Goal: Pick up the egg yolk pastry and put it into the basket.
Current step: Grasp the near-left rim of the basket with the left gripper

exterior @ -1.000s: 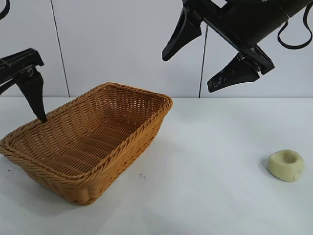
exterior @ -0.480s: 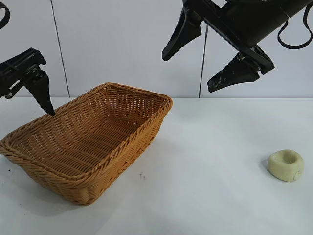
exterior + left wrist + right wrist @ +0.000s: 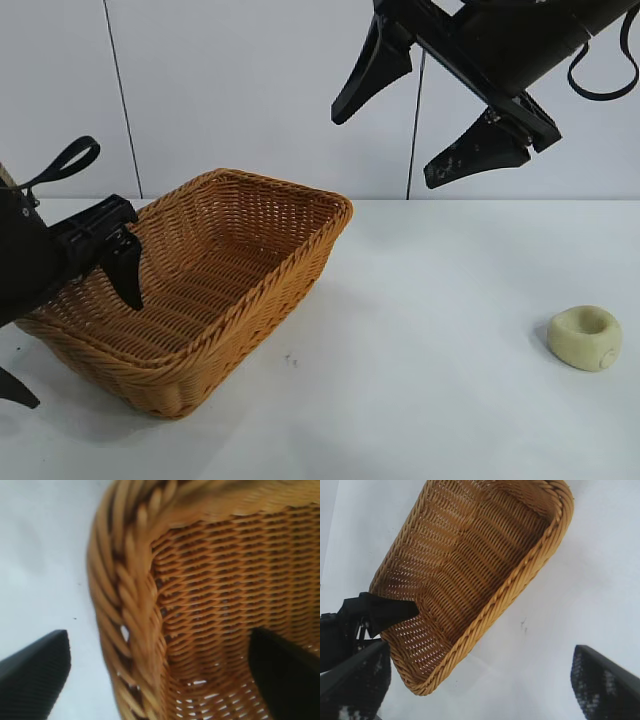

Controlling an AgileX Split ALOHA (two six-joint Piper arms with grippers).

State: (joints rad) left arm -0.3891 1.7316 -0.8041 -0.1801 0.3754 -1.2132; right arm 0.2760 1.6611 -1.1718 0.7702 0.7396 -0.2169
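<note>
The egg yolk pastry (image 3: 585, 338), a pale cream-yellow puck with a dimple, lies on the white table at the far right, well away from both grippers. The wicker basket (image 3: 275, 300) stands at the left with nothing inside it. My left gripper (image 3: 78, 350) is open and straddles the basket's left wall. One finger (image 3: 128, 275) is inside and the other outside over the table. The left wrist view shows the braided rim (image 3: 130, 590) between the jaws of the left gripper (image 3: 159, 640). My right gripper (image 3: 383, 152) hangs open high above the table, with nothing between its fingers. No pastry shows in either wrist view.
The white table (image 3: 430, 330) stretches bare between basket and pastry. A white panelled wall stands behind. In the right wrist view the right gripper (image 3: 480, 655) looks down on the basket (image 3: 512, 582), with the left arm's finger (image 3: 380, 611) inside it.
My left gripper has come down and toward the front, from above the basket's far-left rim to astride its left wall. The right gripper, the basket and the pastry have not moved.
</note>
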